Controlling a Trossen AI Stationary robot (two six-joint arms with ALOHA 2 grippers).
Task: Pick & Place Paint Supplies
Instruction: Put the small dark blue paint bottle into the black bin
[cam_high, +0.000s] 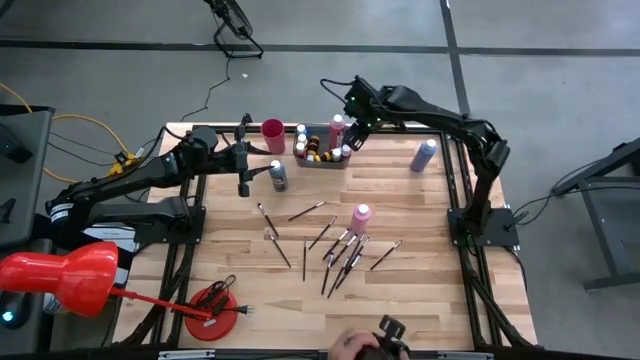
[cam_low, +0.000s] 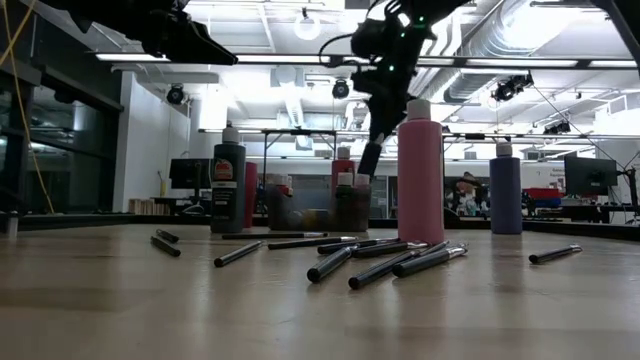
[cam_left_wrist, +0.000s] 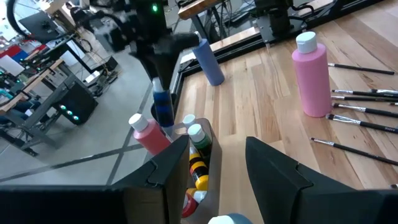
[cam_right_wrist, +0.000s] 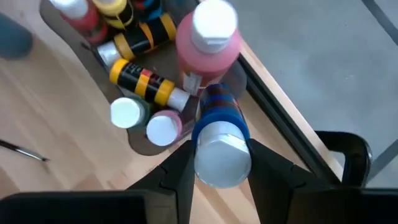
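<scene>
A blue bottle (cam_right_wrist: 219, 134) hangs over the tray (cam_high: 322, 160), at its end near the pink bottle (cam_right_wrist: 208, 43); our right gripper (cam_right_wrist: 219, 163) is clamped on it. Our left gripper (cam_left_wrist: 217, 163) waits near the tray, fingers apart, holding nothing.

You are looking at two robot arms, one tray (cam_high: 322, 160) and one pink cup (cam_high: 272, 130). Three paint bottles are standing alone on the table: one tall pink bottle (cam_high: 361, 215), one lavender bottle (cam_high: 424, 155) and one dark bottle (cam_high: 278, 175). One blue bottle (cam_right_wrist: 219, 134) is sitting between the fingers of the right gripper (cam_right_wrist: 217, 165). Roughly seven more bottles are crowding the tray; the exact count is unclear. About ten paintbrushes (cam_high: 345, 255) are lying scattered on the wood.
</scene>
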